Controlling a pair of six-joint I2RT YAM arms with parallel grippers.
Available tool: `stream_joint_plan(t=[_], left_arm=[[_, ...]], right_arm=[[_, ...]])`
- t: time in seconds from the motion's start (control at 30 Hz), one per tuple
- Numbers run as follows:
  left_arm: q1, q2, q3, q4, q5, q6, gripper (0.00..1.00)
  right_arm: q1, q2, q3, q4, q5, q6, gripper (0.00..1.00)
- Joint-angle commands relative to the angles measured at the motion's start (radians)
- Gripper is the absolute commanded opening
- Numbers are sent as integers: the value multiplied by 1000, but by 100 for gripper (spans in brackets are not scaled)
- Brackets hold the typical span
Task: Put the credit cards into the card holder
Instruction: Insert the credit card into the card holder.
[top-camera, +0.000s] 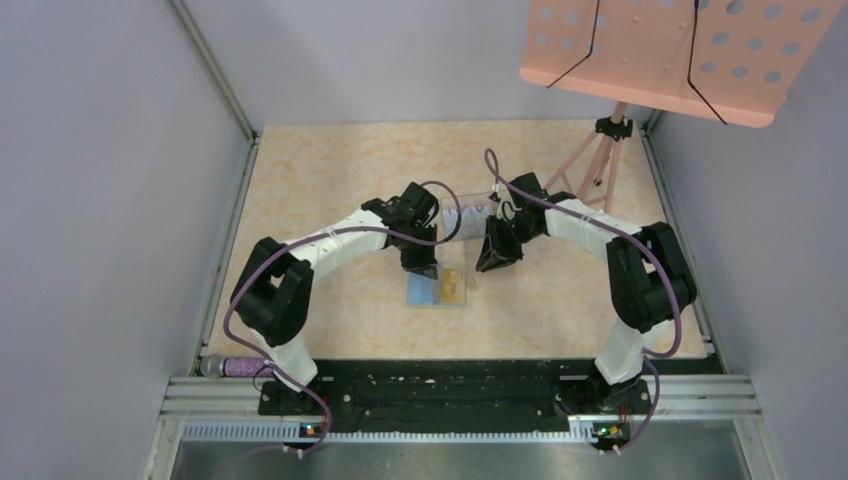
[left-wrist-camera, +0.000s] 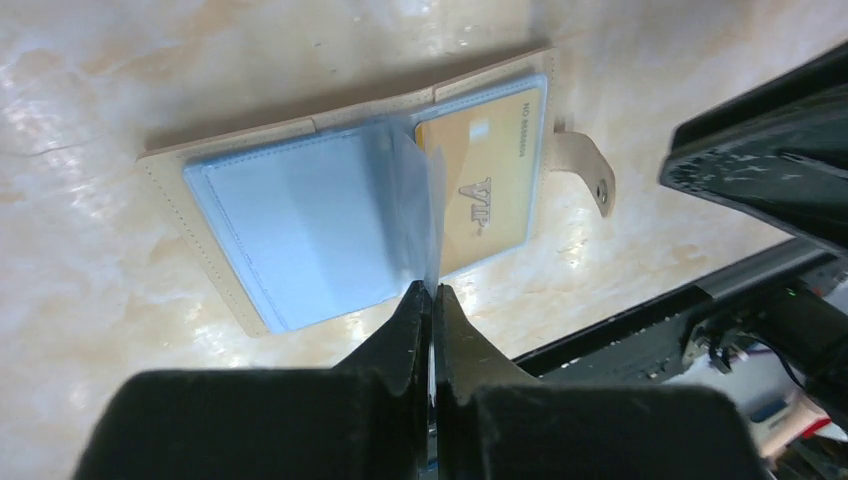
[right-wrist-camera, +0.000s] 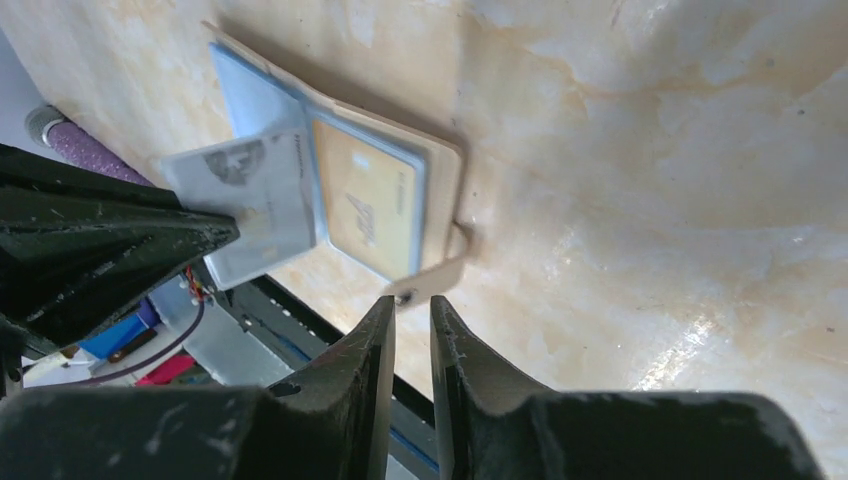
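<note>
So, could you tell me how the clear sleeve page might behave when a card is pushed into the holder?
Probably bendy: the clear sleeve page stands up from the card holder and the left gripper pinches only one edge. Thin and smooth-looking, it may pivot or slip in that grip.

Card holder (left-wrist-camera: 290, 230) open on table (left-wrist-camera: 100, 80); credit card (left-wrist-camera: 485, 190) in its right half

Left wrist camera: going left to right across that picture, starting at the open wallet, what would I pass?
Card holder's blue-grey lining → clear sleeve page standing on edge → yellow card → tan snap strap → right gripper.
</note>
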Motion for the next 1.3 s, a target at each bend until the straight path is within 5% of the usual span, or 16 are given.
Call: stream_joint_plan(t=[0.0,0.2,0.43,0.73,0.87,1.13,1.27], left_arm=[[-3,-12,76,-127,-106,30,0],[-15,100,200,-190,-74,70,12],[-25,175,252,-91,176,64,37],[-37,284,292,35,439,60,41],[-15,226,285,120,428,51,44],[202,63,103,457,461,-118,44],[279,85,141,400,428,-122,40]], right_arm=[[-11,-51,54,-16,25,-13,20],[-39,-34,86,-17,18,-14,21],[-65,-5,120,-19,-21,-16,22],[-111,10,173,-20,-20,-19,25],[-113,47,227,-29,-5,-27,34],[-113,202,421,-65,30,-49,48],[-115,315,572,-133,73,-79,50]])
